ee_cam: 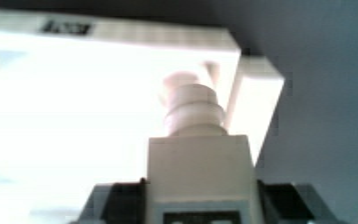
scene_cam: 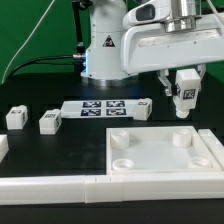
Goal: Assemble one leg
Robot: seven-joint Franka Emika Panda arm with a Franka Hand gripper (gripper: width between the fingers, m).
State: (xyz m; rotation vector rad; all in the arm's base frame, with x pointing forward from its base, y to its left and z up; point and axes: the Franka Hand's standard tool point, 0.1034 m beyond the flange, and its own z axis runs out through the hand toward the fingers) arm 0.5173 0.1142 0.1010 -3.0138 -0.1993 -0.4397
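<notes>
My gripper (scene_cam: 186, 82) is shut on a small white leg (scene_cam: 187, 96) with a black-and-white marker on its face, and holds it in the air above the far right corner of the white square panel (scene_cam: 150, 160). A round socket (scene_cam: 180, 139) lies just below the leg. In the wrist view the leg (ee_cam: 197, 150) sits between the dark fingers (ee_cam: 128, 203), and its stepped peg points toward the panel's corner (ee_cam: 105, 90). Two more legs (scene_cam: 16, 117) (scene_cam: 50, 122) lie on the table at the exterior view's left.
The marker board (scene_cam: 105, 107) lies behind the panel, in front of the robot's base (scene_cam: 105, 50). A long white bar (scene_cam: 60, 186) runs along the front edge, and a white block (scene_cam: 3, 146) stands at the exterior view's left edge.
</notes>
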